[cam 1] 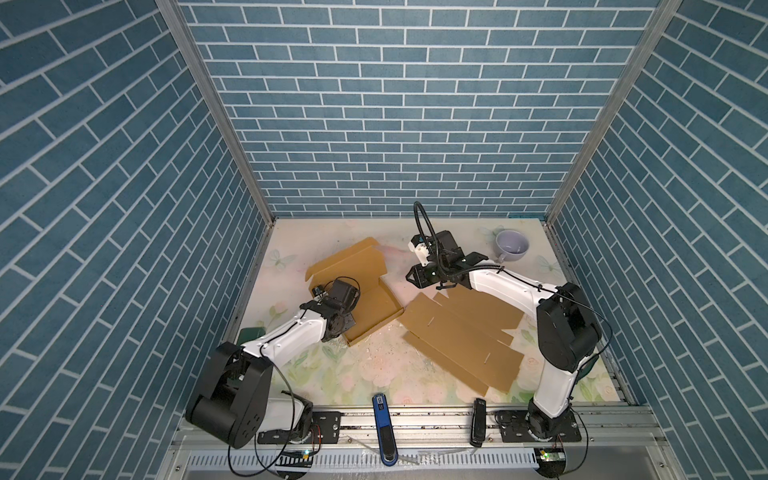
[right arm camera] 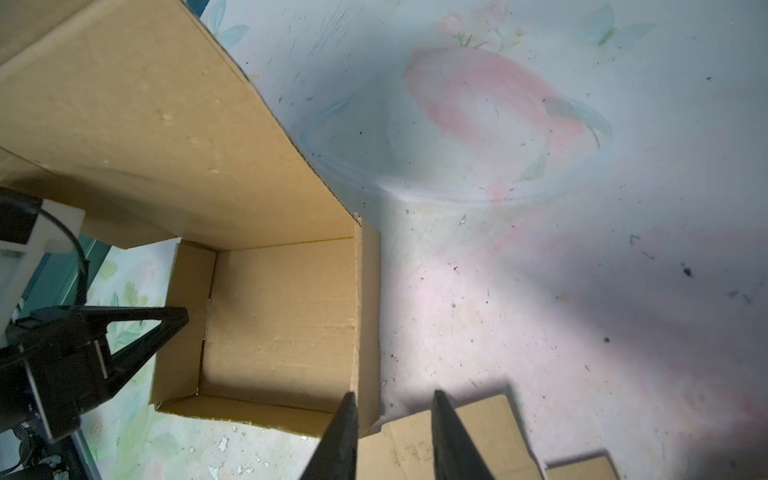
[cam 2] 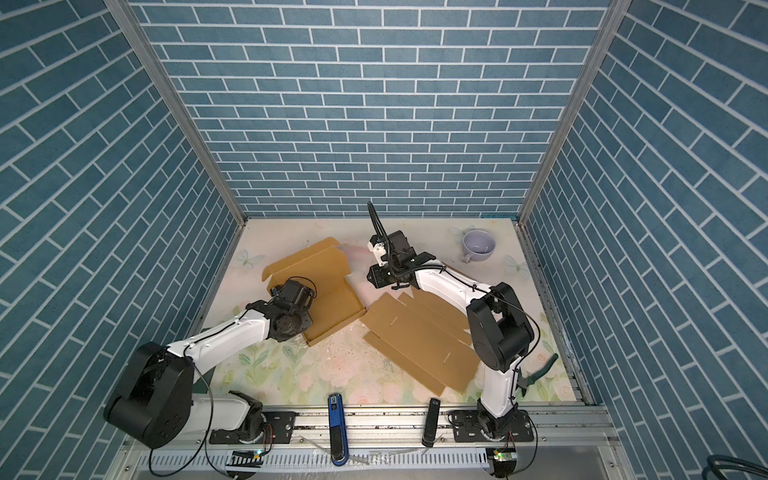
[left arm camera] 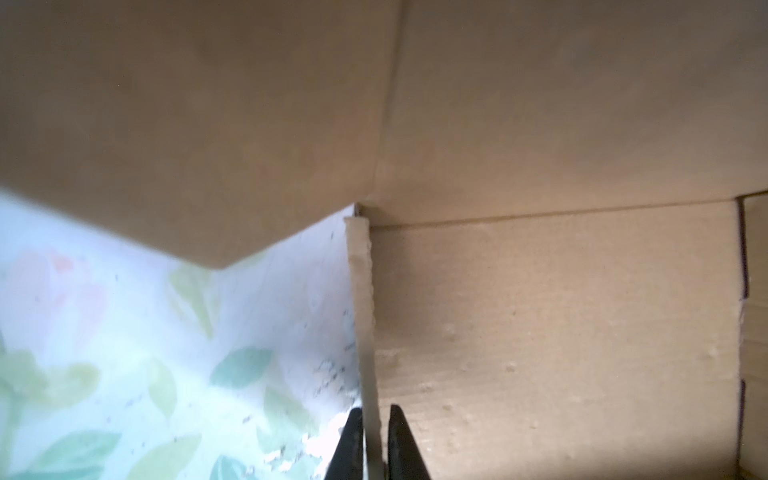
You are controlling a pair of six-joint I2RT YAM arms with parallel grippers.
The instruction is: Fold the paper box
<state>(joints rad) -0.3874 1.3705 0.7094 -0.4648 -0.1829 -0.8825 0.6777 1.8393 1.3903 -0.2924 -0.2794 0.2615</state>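
The paper box (cam 1: 376, 307) is brown cardboard, partly folded, its lid (cam 1: 349, 262) leaning open toward the back. It lies left of centre in both top views. My left gripper (left arm camera: 374, 415) is shut on the thin edge of the box's left side wall (left arm camera: 360, 291). In the right wrist view the left gripper (right arm camera: 176, 318) shows at that same wall. From above, the left wrist (cam 1: 334, 301) hides its fingers. My right gripper (right arm camera: 392, 399) stands open over the box's right wall (right arm camera: 368, 316), near the front corner, holding nothing. In a top view the right gripper (cam 1: 410, 277) hovers right of the box.
A flat unfolded cardboard sheet (cam 1: 461, 336) lies right of the box, under the right arm. A lilac mug (cam 1: 512, 245) stands at the back right. A blue tool (cam 1: 382, 428) and a black one (cam 1: 478, 422) lie on the front rail. Green-handled pliers (cam 2: 540, 370) lie at the right edge.
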